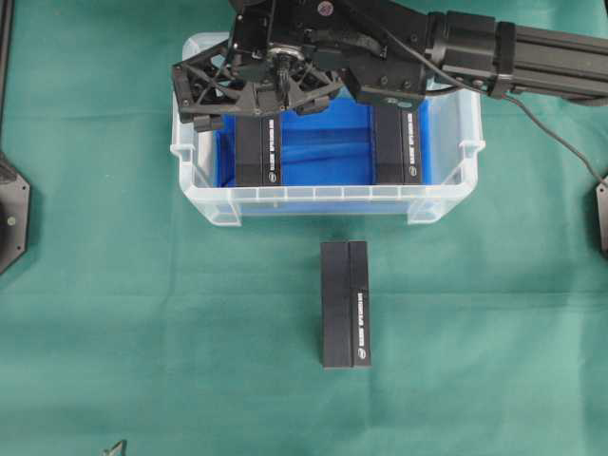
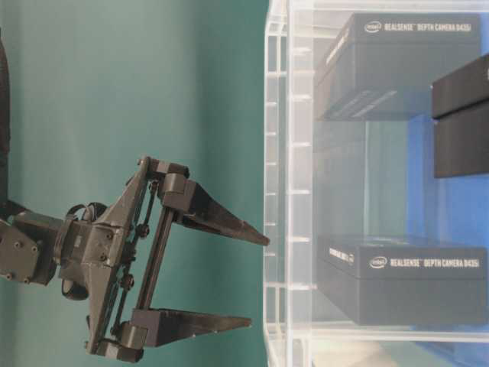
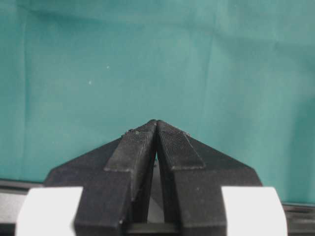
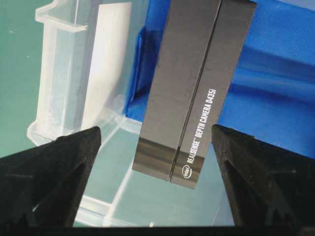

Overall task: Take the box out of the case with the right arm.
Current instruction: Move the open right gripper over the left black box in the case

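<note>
We see our right hand, the black lattice-framed one on the long boxy forearm, hanging spread wide and released above the left end of the large clear plastic case with its bright blue lining. Nothing is between its fingers.

Directly below the hand, inside the case, lies the long black rectangular box we judge to be the target. In the right wrist view it sits between the two fingers and apart from both, one finger to each side of its width. Its long axis runs away from the hand's palm, roughly at right angles to the line between the fingertips, so a straight descent and a squeeze across the narrow width should do.

Our left hand, the black one with white parts, is clenched on nothing, its tips pressed together over bare green cloth. It is outside the case, so the right hand is plainly the nearer.

We count three black boxes: two inside the case, the target and a second one well to the side under the forearm, and a third lying out on the green bench. There is one case.
</note>
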